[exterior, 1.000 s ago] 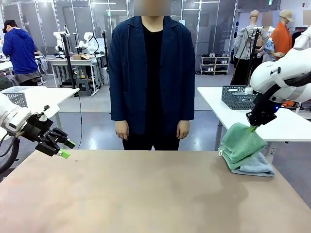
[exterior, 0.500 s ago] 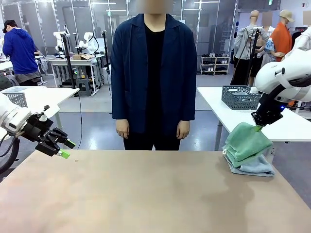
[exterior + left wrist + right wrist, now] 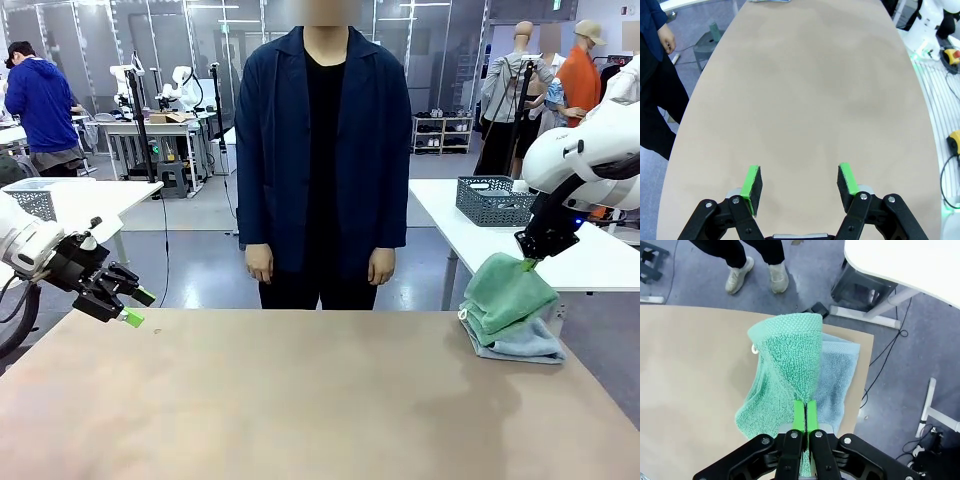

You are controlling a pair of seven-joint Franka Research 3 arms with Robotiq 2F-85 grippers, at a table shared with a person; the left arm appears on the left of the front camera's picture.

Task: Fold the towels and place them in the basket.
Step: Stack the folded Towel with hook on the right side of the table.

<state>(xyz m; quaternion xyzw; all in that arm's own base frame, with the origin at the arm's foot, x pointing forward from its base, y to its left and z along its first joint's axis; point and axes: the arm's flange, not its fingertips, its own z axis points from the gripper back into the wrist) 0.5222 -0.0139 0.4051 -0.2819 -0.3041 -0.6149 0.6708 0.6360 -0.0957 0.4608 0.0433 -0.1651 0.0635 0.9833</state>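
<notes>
Basket (image 3: 496, 201) apart from green towel (image 3: 505, 294)

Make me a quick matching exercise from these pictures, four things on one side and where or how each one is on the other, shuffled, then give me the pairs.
Things:
1. green towel
2. blue towel
3. left hand
4. grey basket

States:
A. open above bare tabletop
B. on the white side table
C. pinched by the right hand
D. lying under the other towel at the table's right edge

Pairs: 1-C, 2-D, 3-A, 4-B
</notes>
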